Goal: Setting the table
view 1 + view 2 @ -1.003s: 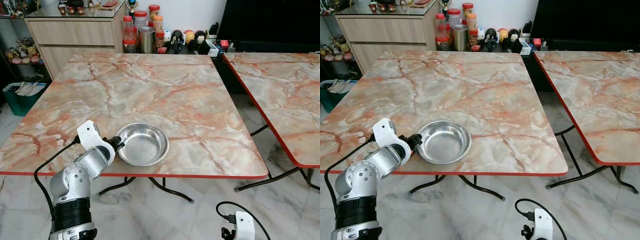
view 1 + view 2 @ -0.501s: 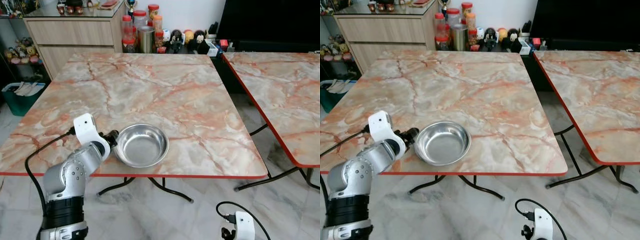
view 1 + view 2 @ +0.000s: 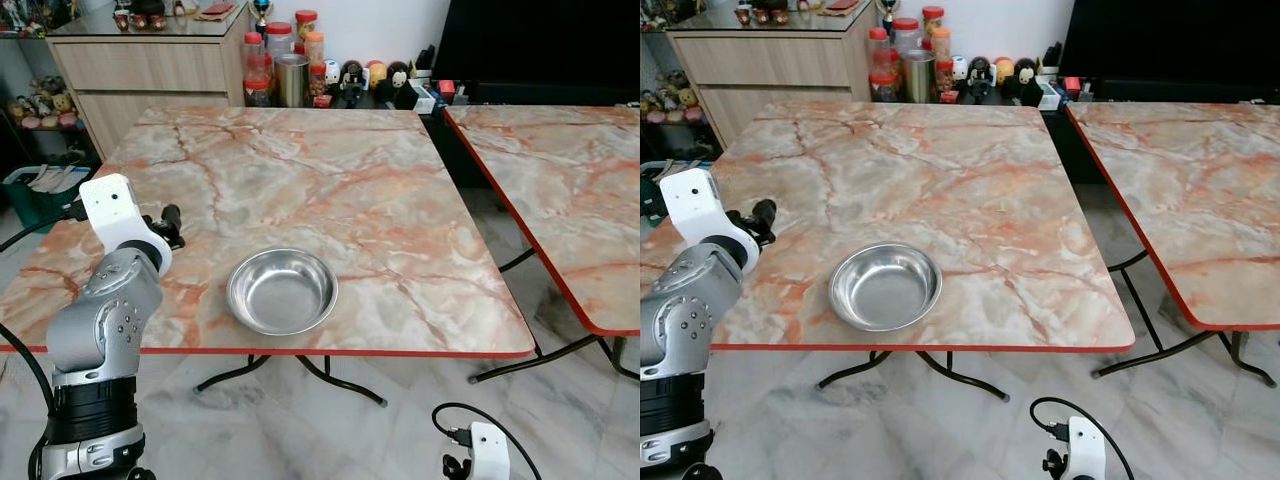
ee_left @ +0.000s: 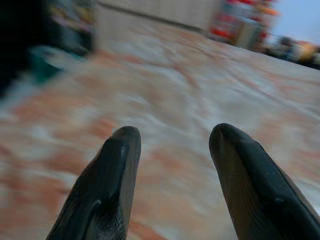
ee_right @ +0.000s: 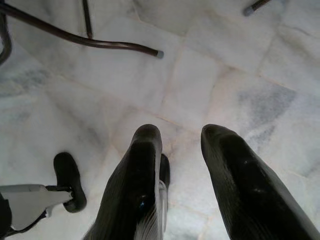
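Left gripper (image 4: 170, 145) is spread empty over the table's (image 3: 330, 170) left edge; bowl (image 3: 282, 291) sits near the front edge, so you'd lift clear without clipping it.

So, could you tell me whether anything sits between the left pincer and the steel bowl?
Nothing visible does. The left pincer hangs open over the table to the left of the steel bowl, with only bare marble top between them.
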